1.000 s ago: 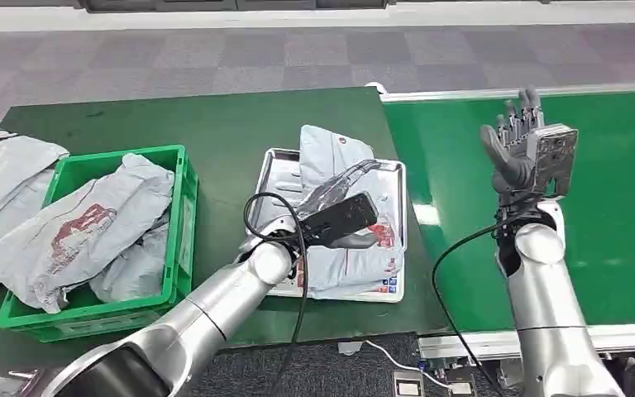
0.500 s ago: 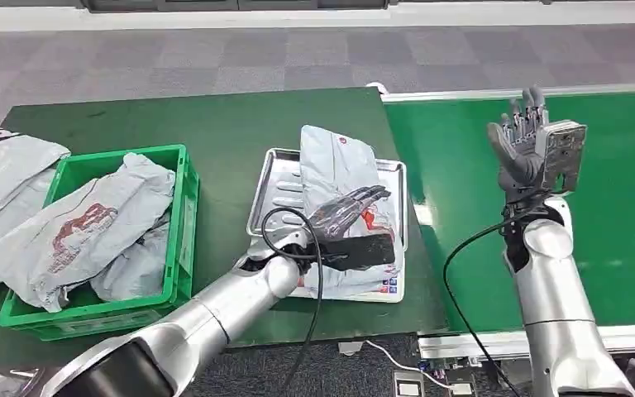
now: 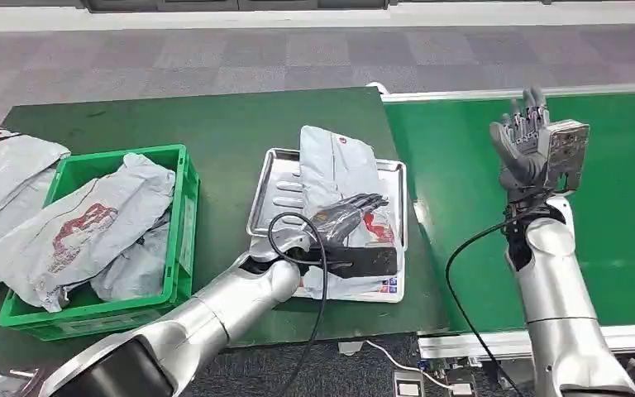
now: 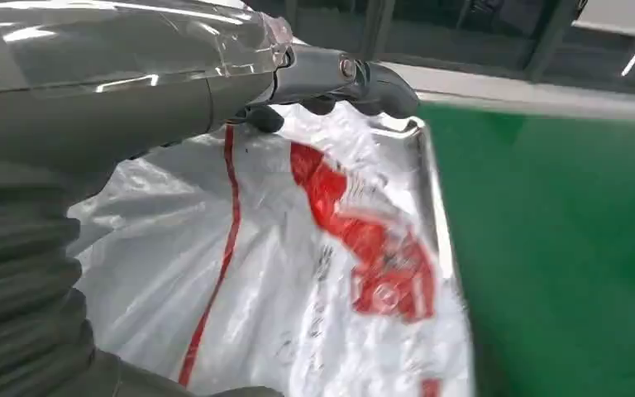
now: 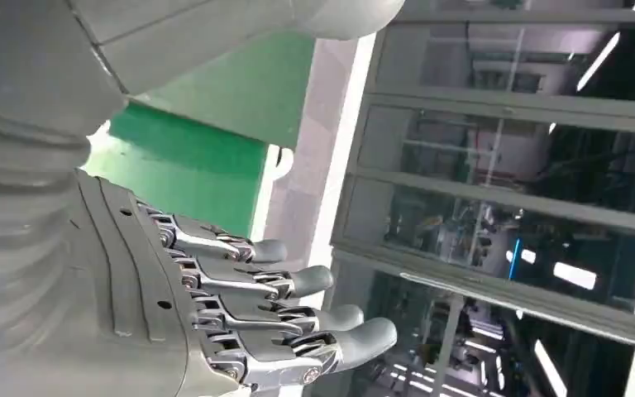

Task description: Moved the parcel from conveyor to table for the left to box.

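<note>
The parcel (image 3: 343, 178), a grey plastic mailer with red print, lies flat on the metal tray (image 3: 271, 178) on the dark green table (image 3: 215, 124). Its long axis runs away from me toward the far side of the table. The far end overhangs the tray's far rim; the near end reaches the near rim.

My left hand (image 3: 349, 213) lies on top of the parcel with its fingers extended over the red print. The fingers are not curled around the plastic. From the head view I cannot tell whether the fingertips press into the mailer or only rest on it. In the left wrist view, the parcel (image 4: 314, 273) appears crumpled, with a red stripe and a blurred red logo, and the tray's bright rim (image 4: 440, 240) borders it beside the green surface. The printed text is too smeared to read.

My right hand (image 3: 522, 141) is raised upright above the bright green conveyor (image 3: 620, 207), well apart from the parcel, fingers straight and together, holding nothing. The right wrist view shows those fingers (image 5: 298, 318) extended.

To the left on the table, a green crate (image 3: 183, 215) holds several more grey mailers. Further mailers (image 3: 0, 178) beside it are cut off by the picture edge.
</note>
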Robot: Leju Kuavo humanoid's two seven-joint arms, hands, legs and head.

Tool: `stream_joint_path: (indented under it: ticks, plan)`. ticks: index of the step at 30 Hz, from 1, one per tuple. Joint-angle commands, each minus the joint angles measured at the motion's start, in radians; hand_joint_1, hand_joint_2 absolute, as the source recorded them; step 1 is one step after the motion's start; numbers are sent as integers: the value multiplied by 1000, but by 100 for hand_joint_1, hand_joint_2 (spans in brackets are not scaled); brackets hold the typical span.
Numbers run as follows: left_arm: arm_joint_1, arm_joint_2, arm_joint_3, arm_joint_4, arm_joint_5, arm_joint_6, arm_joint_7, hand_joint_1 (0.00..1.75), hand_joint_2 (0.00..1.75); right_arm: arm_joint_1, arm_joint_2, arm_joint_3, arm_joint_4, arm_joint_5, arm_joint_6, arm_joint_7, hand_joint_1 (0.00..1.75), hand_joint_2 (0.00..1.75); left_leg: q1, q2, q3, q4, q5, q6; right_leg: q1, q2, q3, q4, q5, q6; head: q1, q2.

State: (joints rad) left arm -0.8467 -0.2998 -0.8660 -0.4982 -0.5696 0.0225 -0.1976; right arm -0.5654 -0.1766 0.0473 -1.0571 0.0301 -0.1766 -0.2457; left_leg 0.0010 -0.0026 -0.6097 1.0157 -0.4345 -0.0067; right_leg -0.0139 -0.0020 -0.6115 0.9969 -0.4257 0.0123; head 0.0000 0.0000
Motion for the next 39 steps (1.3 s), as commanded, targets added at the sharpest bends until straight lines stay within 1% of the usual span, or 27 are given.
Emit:
stream_joint_path:
  ticks: [1,2,3,4,9,12,14,19,20,25,28,39]
  plan:
    - [-57,26,-159,109,-109,-21,56,93,175,-54,18,28,65,-22,24,-2,0,175,0,2,1,0,-1,0,0,2,1,0,0,-1,0,0]
    - [-55,28,-159,107,-115,-16,55,106,175,-49,21,25,54,-21,23,-4,0,175,0,3,3,-1,-1,-1,0,3,1,-1,0,-1,0,0]
    - [-50,29,-144,102,-116,-7,52,89,175,-34,25,15,22,-20,17,-10,0,175,0,3,2,-1,-1,0,0,3,1,-1,0,-1,0,0]
    - [-46,33,-116,93,-120,23,62,175,175,-22,29,1,-4,-37,41,-3,0,175,0,3,3,-2,-1,-1,0,3,2,-2,0,-1,0,0]
    - [-34,44,-39,65,-133,69,55,175,175,-45,46,-8,5,-24,65,4,0,175,0,3,1,-1,-1,-1,0,3,0,0,0,-1,0,0]
    - [-34,43,-38,64,-134,68,54,175,175,-49,47,-5,6,-23,65,5,0,175,0,5,3,-1,-1,-1,0,5,1,0,0,-1,0,0]
    - [-34,43,-38,64,-134,68,54,175,175,-49,47,-5,6,-23,65,5,0,175,0,3,1,-1,-1,-1,0,3,0,1,0,-1,0,0]
    - [-34,43,-38,64,-134,68,54,175,175,-49,47,-5,6,-23,65,5,0,175,0,3,2,-1,-1,0,0,3,1,0,0,-1,0,0]
    - [-32,40,-32,60,-136,88,44,175,175,-52,49,-15,11,-13,38,-6,0,175,0,2,1,0,-1,0,0,2,0,1,0,-1,0,0]
    - [-39,22,-15,62,-153,77,44,175,175,-64,45,-28,28,-14,52,-6,0,175,0,3,2,-1,-1,0,0,3,1,0,0,-1,0,0]
    - [-44,21,7,52,-161,92,39,175,175,-58,32,-19,52,-9,60,-8,0,175,0,1,1,0,-1,0,0,1,1,0,0,-1,0,0]
    - [-43,24,16,47,-162,100,36,175,175,-54,33,-20,43,-10,62,-10,0,175,0,1,2,-1,0,0,1,1,2,-1,0,-1,0,0]
